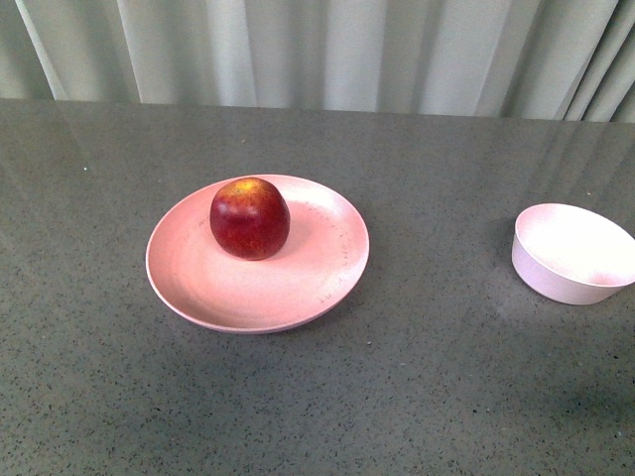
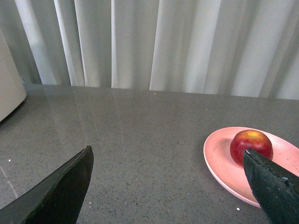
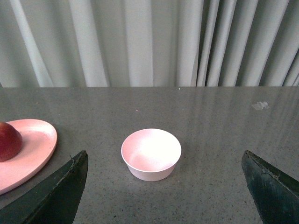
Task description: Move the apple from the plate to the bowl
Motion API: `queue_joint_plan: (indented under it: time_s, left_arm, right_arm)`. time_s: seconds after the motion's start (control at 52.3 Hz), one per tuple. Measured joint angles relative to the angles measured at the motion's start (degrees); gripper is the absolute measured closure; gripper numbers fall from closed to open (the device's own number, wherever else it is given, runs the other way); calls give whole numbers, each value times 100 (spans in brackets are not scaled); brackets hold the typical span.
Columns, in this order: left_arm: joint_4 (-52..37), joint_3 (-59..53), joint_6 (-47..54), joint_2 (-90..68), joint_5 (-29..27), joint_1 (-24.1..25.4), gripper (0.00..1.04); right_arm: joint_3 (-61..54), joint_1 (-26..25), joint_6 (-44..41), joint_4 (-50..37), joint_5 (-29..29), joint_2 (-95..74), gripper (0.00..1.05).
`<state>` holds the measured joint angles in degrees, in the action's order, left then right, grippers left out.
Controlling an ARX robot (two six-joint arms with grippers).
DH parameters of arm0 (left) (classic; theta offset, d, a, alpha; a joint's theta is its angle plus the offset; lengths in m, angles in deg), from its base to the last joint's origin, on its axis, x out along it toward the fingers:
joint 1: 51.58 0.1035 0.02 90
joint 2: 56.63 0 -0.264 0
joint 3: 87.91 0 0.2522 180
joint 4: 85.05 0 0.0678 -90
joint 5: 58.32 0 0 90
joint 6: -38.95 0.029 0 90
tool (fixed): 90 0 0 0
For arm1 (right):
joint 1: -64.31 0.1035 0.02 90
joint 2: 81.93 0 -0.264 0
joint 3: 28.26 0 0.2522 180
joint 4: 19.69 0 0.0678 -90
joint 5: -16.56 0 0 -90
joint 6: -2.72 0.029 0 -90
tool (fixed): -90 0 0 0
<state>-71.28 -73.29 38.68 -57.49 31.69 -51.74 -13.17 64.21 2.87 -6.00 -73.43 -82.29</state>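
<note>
The dark red apple (image 1: 249, 217) with a yellow-orange top sits on the salmon-pink plate (image 1: 298, 288) in the middle of the grey table. The small pale pink bowl (image 1: 572, 253) stands empty at the right. Neither arm shows in the front view. In the left wrist view my left gripper (image 2: 168, 156) is open and empty over bare table, with the apple (image 2: 250, 143) and plate (image 2: 219, 161) beyond one finger. In the right wrist view my right gripper (image 3: 163, 158) is open and empty, with the bowl (image 3: 151, 154) ahead between the fingers and the plate (image 3: 32, 149) off to one side.
A grey speckled table (image 1: 417, 397) runs back to pale curtains (image 1: 327, 50). A cream-white object (image 2: 9, 84) stands at the edge of the left wrist view. A small pale scrap (image 3: 260, 105) lies on the table far behind the bowl.
</note>
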Motion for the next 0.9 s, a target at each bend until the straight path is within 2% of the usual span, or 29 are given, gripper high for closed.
queue_joint_plan:
  time_s: [0.899]
  left_arm:
    - [0, 0, 0, 0, 0, 0, 9]
  right_arm:
    - [0, 0, 0, 0, 0, 0, 9]
